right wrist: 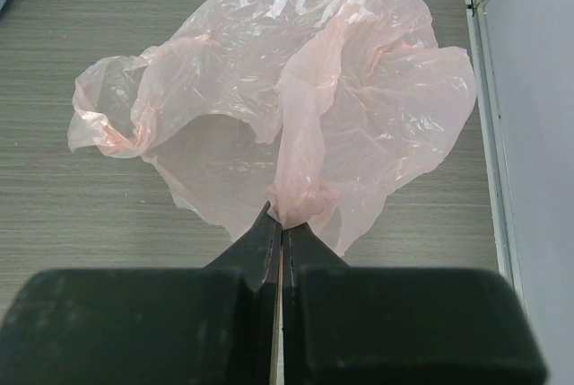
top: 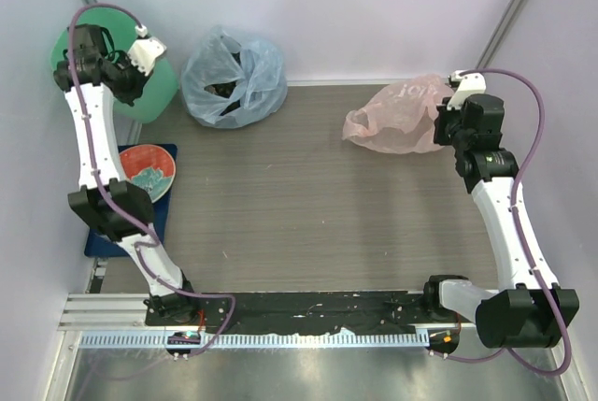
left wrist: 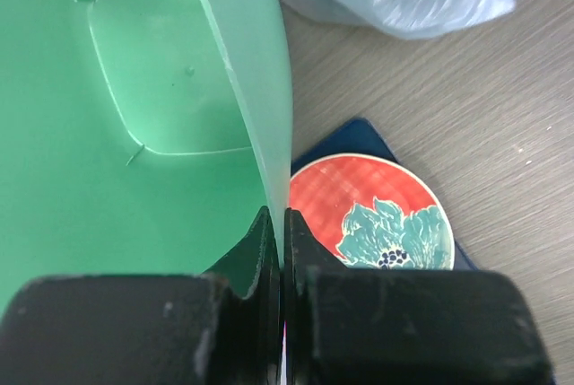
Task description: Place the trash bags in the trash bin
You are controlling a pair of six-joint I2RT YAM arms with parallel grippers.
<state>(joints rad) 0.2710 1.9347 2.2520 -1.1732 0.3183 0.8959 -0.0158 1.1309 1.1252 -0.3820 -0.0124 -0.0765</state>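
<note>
Pinching a bunched fold suits this limp, featherlight trash bag (right wrist: pixel 269 89), as the right hand (right wrist: pixel 282 228) does; the left hand (left wrist: pixel 280 223) clamps the trash bin (left wrist: pixel 134 89) by its wall.

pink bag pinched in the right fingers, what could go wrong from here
The right fingers pinch only a thin fold of the pink bag, so it could slip or tear when lifted. The bin stands at the opposite side, beyond the blue bag; trailing plastic may drag against it.
</note>
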